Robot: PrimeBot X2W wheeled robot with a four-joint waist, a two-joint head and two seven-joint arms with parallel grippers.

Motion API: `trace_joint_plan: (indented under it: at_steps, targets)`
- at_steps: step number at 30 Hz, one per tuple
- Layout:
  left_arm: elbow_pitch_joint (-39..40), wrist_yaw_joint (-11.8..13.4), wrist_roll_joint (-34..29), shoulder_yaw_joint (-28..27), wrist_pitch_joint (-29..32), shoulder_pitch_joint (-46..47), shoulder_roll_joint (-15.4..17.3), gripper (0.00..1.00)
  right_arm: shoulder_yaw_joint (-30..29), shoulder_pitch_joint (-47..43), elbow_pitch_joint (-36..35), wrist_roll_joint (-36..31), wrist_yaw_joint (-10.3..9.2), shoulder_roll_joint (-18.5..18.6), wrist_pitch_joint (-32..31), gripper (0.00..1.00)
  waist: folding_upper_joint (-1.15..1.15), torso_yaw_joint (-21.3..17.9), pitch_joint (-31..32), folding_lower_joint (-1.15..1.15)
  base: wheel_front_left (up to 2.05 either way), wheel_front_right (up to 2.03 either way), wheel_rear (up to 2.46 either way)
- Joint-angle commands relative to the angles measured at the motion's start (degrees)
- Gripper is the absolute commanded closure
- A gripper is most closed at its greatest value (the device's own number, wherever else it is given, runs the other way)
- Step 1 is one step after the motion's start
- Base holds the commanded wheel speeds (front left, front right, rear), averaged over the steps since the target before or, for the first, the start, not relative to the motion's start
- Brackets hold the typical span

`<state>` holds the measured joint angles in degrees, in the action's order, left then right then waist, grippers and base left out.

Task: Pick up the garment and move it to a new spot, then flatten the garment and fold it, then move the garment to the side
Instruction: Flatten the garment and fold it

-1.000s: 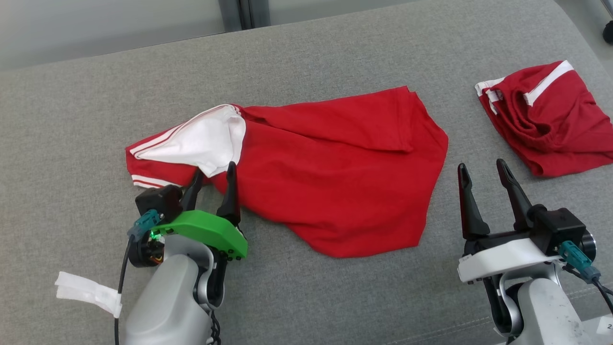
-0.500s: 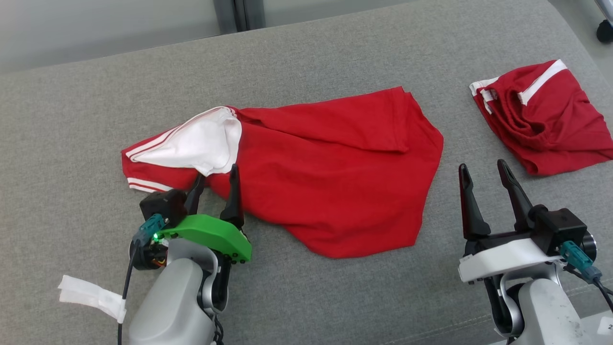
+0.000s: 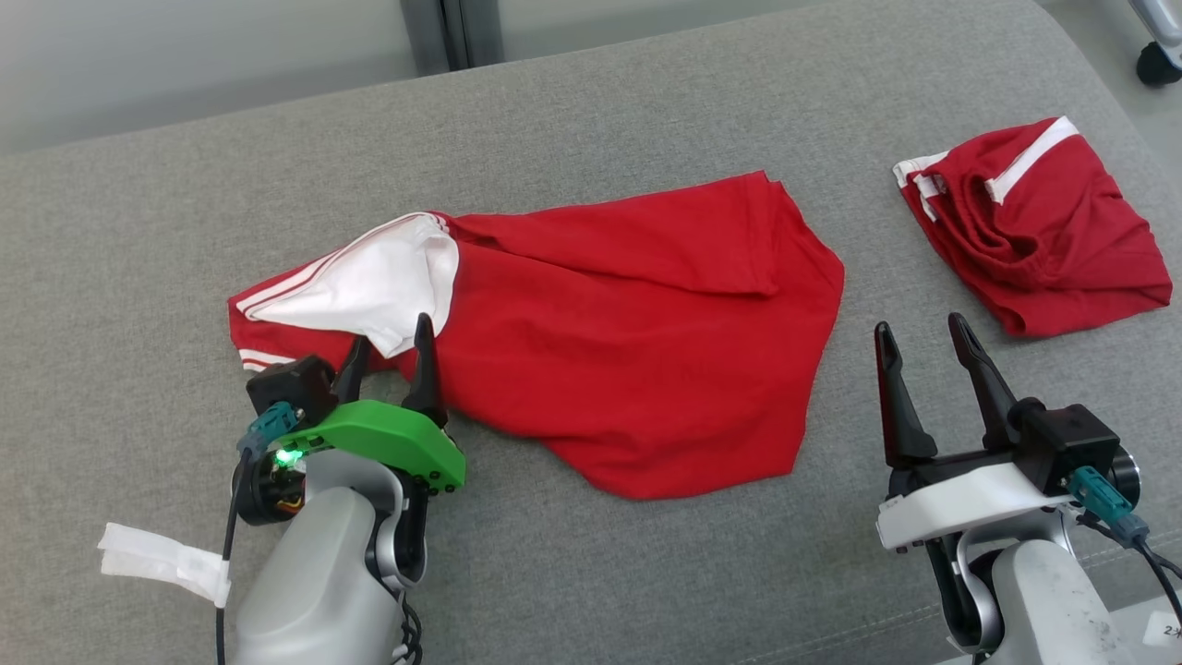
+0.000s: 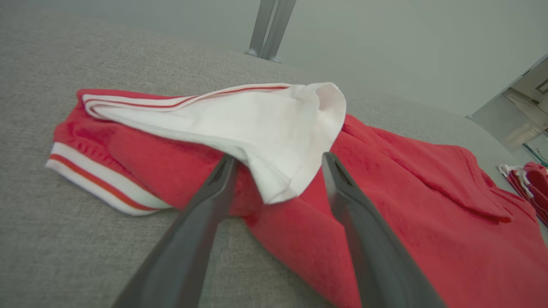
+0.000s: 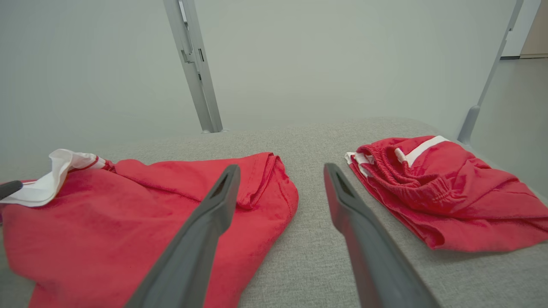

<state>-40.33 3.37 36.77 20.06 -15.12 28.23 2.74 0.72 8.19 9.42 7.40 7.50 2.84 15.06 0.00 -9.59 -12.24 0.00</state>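
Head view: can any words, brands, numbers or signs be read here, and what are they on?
"2": on a white label in the lower right corner; what follows is cut off and too small to read.
No writing shows on the red shirt, the red shorts or the white tape tag.

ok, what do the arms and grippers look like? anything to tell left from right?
Both arms have silver-grey forearms, two long dark tapering jaws, a black camera block and a teal connector on a black cable. The left gripper has a green bracket at the wrist with a lit green LED, and white tape on its cable. The right gripper has a white bracket.
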Motion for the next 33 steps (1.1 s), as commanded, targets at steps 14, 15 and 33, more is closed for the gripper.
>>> trace_joint_plan:
  at_steps: [14,15,33]
  targets:
    - [0.6,0.5,-0.9,-2.0,0.0,-0.3,0.3,1.00,-1.1,2.0,4.3,1.8,-0.02,0.1,0.2,0.00,0.00,1.0,0.6,0.00,0.00,0.00,0.00]
    - [1.2,0.5,-1.2,-2.2,0.0,-0.7,0.3,1.00,-1.0,3.1,6.0,2.3,-0.02,0.1,0.2,0.00,0.00,1.3,0.5,0.00,0.00,0.00,0.00]
    - [9.1,0.8,-2.6,-2.0,0.0,-6.1,0.3,1.00,-0.3,24.0,33.2,4.3,-0.02,0.1,-10.4,0.00,0.00,7.2,-1.4,0.00,0.00,0.00,0.00]
